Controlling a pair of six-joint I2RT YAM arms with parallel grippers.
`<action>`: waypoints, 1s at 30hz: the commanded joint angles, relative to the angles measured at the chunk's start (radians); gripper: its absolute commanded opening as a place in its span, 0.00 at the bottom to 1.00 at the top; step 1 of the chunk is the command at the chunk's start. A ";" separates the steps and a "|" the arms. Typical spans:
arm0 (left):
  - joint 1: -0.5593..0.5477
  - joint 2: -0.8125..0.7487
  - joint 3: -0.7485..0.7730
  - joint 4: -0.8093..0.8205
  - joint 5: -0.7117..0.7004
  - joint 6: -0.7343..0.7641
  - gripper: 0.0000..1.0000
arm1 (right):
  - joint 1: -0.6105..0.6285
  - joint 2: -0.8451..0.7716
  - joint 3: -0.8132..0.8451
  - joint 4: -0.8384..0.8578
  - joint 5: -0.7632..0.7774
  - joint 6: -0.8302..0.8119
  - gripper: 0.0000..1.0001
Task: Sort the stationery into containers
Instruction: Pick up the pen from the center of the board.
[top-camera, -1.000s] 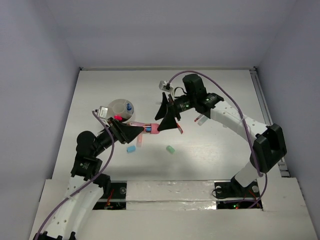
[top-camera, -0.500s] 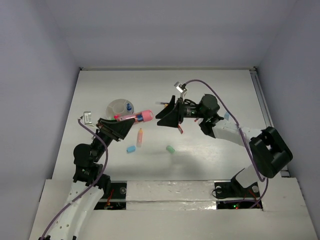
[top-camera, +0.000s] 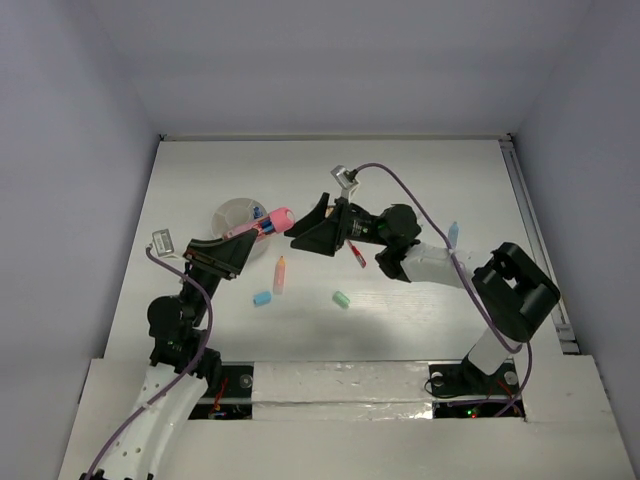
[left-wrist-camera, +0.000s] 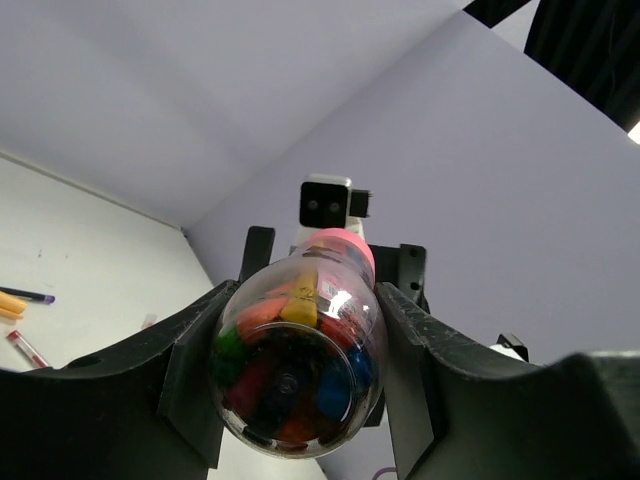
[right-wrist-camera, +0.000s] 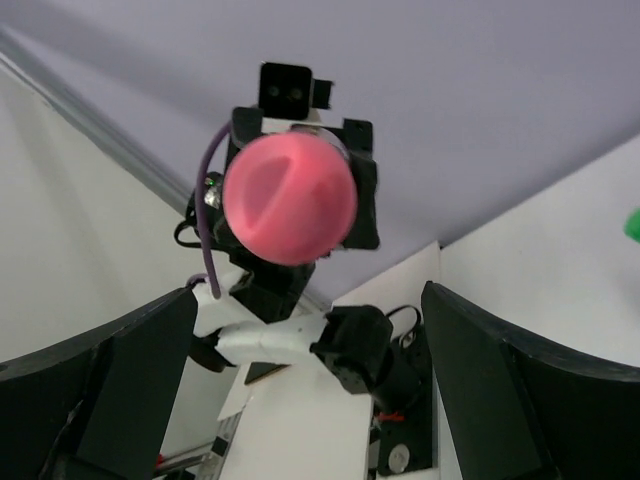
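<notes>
My left pincer (top-camera: 250, 236) has drawn the pink-capped clear tube (top-camera: 272, 219) back and leftward, and it now tilts up at the rim of the short round white cup (top-camera: 226, 212). My right pincer (top-camera: 303, 228) has swung left after it, now facing the cap.

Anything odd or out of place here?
The left gripper holds a clear pink-capped tube of coloured pieces tilted in mid-air, cap facing the open right gripper; odd for sorting. Nothing looks spilled.
</notes>
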 joint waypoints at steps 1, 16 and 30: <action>0.000 -0.015 -0.001 0.104 -0.012 -0.034 0.00 | 0.055 -0.035 0.089 0.018 0.083 -0.128 1.00; 0.000 -0.032 -0.010 0.107 0.007 -0.066 0.00 | 0.093 0.008 0.186 -0.105 0.171 -0.216 0.83; 0.000 -0.037 -0.036 0.141 0.018 -0.078 0.04 | 0.113 0.024 0.223 -0.137 0.189 -0.245 0.38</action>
